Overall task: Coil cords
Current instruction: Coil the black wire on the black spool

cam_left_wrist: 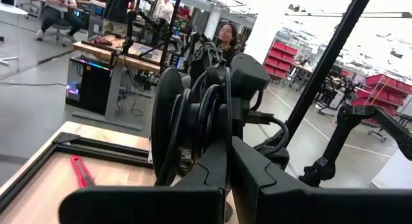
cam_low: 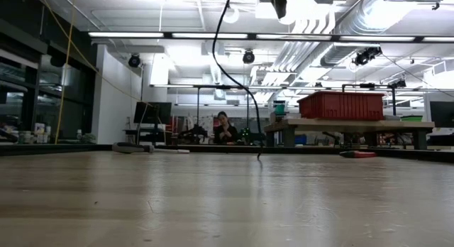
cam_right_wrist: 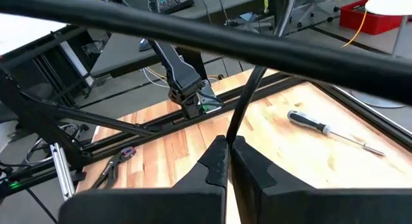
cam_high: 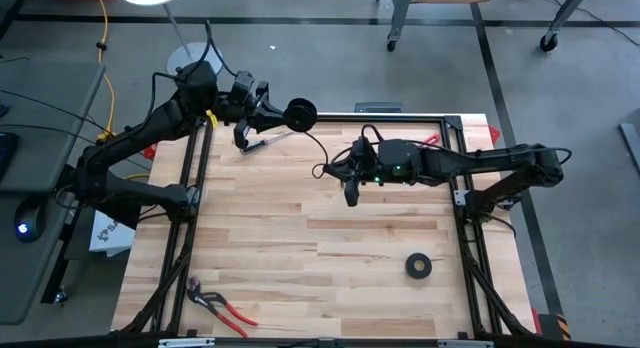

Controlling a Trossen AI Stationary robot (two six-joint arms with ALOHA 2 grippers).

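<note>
Holding the cord's spool (cam_high: 300, 114) clamped aloft, the left gripper (cam_high: 285, 114) anchors loops; the right gripper (cam_right_wrist: 226, 150) pinches the slack tail.

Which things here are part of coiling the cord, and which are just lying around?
In use: black cord, its spool held by the left gripper, the right gripper pinching its tail.

Lying about: tape roll, red pliers, screwdriver.
</note>
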